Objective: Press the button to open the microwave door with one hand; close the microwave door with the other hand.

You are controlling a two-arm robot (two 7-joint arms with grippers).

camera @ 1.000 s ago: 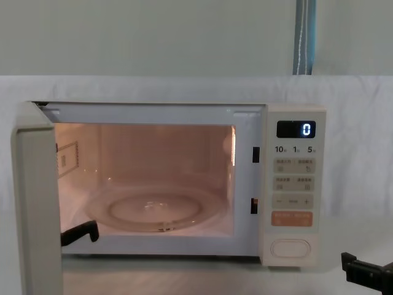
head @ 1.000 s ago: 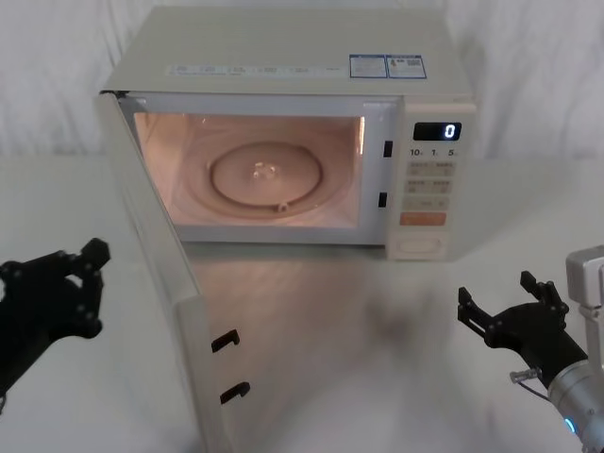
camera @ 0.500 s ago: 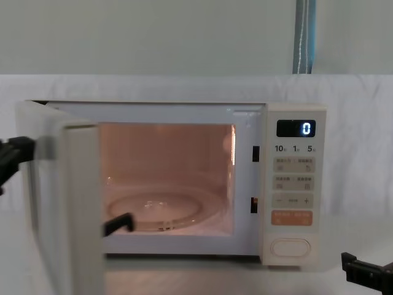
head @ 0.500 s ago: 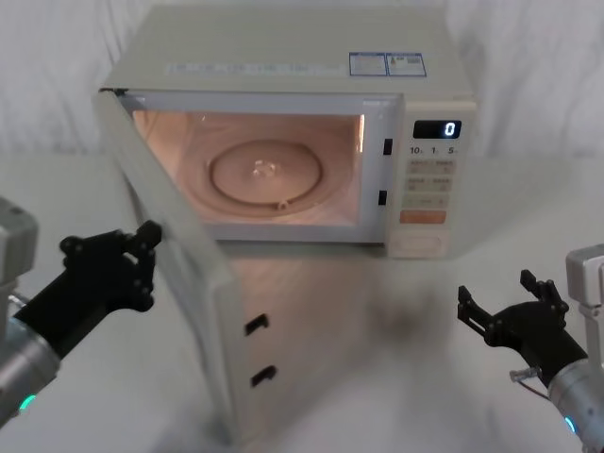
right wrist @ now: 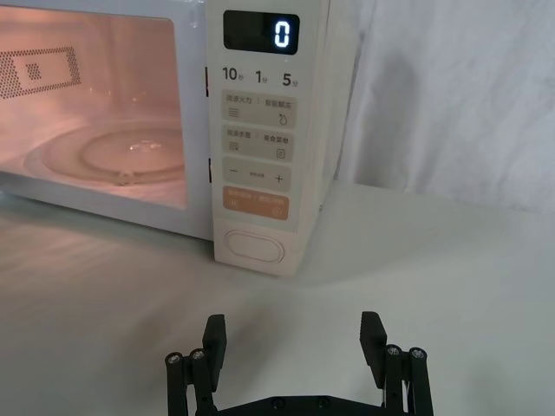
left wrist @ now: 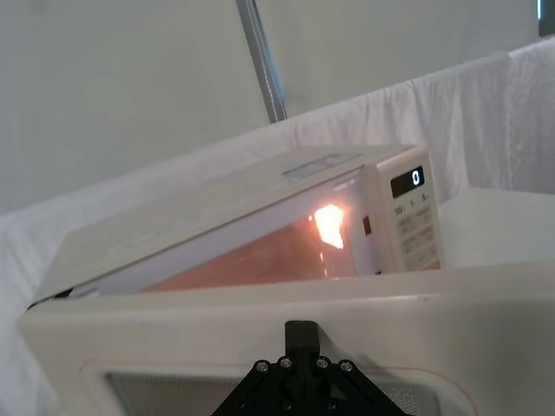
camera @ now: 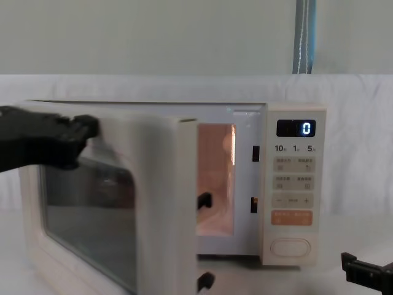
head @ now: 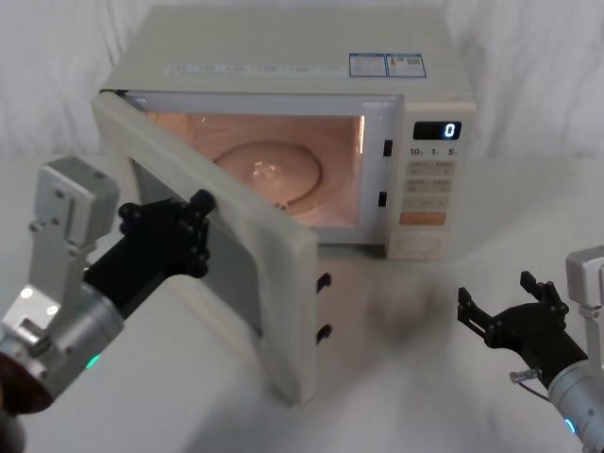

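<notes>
Left gripper (head: 193, 231), jaw state hard to tell, presses against the outside of the door (head: 226, 274), which stands half-open, swung out to the near left of the microwave (head: 283, 66). Far right, the button (head: 419, 246) sits low on the panel; right gripper (head: 510, 307) hovers near-right, fingers spread, holding nothing.

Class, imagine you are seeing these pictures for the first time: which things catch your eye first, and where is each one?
The cream boxy microwave stands at the middle of the white table, its cavity glowing orange. Its wide cream door with the dark glass window hangs half open on the left, with the black left gripper against its outer face. The black right gripper sits low at the right, fingers open, facing the large cream oval button.
</notes>
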